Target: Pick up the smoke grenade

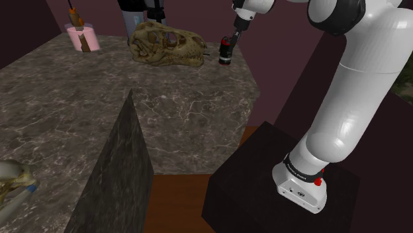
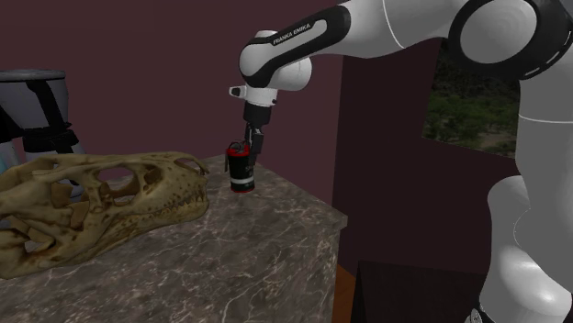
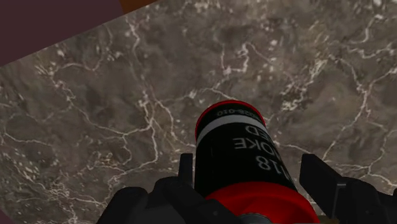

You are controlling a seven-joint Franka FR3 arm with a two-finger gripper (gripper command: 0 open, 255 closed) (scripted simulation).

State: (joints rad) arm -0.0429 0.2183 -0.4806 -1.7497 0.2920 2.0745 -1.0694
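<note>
The gripper is open around the smoke grenade, one black finger on each side of the can just under its red top, with the jaws parted wider than the can. The grenade is a black cylinder with red rims at both ends and a thin white band near the base. The white lettering on its side is partly cut off in the wrist view, where "OKE", "ED" and "18" can be read, and the small print on the band can be read only in part. It stands upright below the hand at the far corner of the dark veined marble counter. On the arm's forearm, white letters spell "FRANKA EMIKA". Just beside the grenade, toward the shoulder view's left, lies a tan dinosaur skull, its snout pointing at the can but not touching it. Behind the skull stands a grey and black object, cut off by the frame. Farther along the counter sits a pink cup with something brown in it. A dark upright stone slab rises at the near edge, and a pale object shows at the lower left corner. The black stand sits on an orange-brown floor, with maroon walls behind.
</note>
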